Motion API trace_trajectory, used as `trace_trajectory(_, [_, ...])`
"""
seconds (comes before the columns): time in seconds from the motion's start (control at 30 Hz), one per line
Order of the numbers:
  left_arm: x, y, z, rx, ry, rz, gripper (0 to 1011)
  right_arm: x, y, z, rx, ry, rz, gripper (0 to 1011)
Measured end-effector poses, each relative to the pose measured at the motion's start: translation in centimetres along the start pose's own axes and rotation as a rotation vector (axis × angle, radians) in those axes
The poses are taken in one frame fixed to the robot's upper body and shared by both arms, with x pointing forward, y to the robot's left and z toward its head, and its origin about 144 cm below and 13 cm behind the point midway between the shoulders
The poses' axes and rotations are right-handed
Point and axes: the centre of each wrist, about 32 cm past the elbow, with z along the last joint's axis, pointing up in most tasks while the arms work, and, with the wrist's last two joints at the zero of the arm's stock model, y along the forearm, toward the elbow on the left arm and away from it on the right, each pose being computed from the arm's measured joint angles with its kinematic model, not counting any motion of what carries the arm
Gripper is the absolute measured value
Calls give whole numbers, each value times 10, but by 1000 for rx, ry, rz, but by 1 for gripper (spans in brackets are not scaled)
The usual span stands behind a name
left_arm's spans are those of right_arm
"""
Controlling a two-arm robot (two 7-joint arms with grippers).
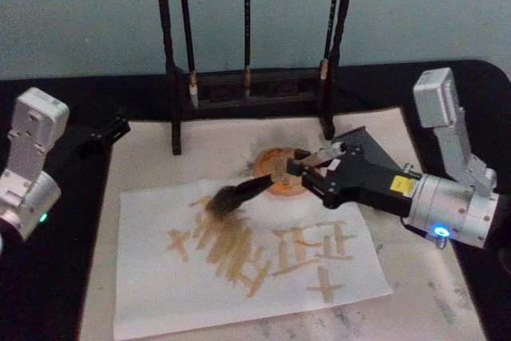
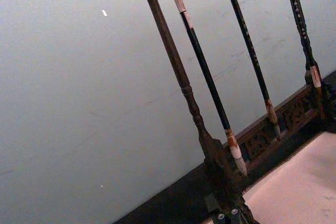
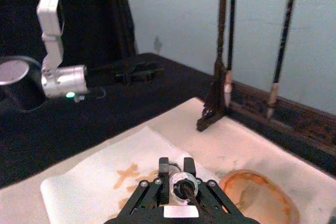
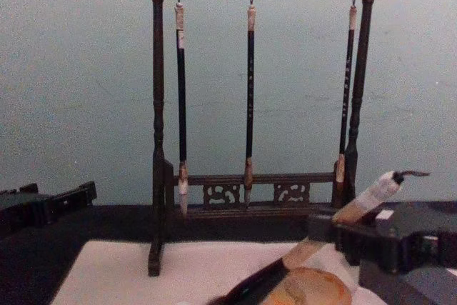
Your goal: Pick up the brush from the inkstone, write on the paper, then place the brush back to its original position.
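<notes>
While the right end effector (image 1: 302,168) is closed around the pale handle, the large brush (image 1: 239,193) with a bushy grey-brown bristle head, black ferrule and pale tan wooden handle leans at a slant. Its bristles touch the white sheet of paper (image 1: 160,293) near the sheet's 12 o'clock edge, above several brown strokes. The handle rises toward 3 o'clock, crossing over the round orange-brown inkstone (image 1: 273,164), which sits just off the paper's 1 o'clock corner.

The brush looks light and its handle stiff, while the wet head is likely soft and springy, so it should give under little pressure and could smear or drip. The smooth, round handle may roll or slip in the grip. The present hold on the wood above the ferrule, clear of the bristles, seems the right place.

Open room lies across the paper toward 6 and 9 o'clock, on the beige felt mat (image 1: 144,157) covering the black tabletop (image 1: 48,309). At 12 o'clock a dark carved wooden rack (image 1: 239,85) with three slim hanging dark brushes (image 4: 250,91) stands near the inkstone, so the raised handle end needs care there.

The left end effector (image 1: 108,132) is parked at 9 o'clock, well apart from the paper; it is open.
</notes>
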Motion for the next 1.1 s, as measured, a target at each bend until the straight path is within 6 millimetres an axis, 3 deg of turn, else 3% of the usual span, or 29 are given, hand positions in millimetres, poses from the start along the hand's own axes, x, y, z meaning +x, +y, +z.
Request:
trace_trajectory(0.63, [0,0,0,0,0,0,1002,-7,1,-2,-56,-28,35,166])
trace_trajectory(1.1, [0,0,0,0,0,0,1000,-6,-19,-6,-50,-28,1,165])
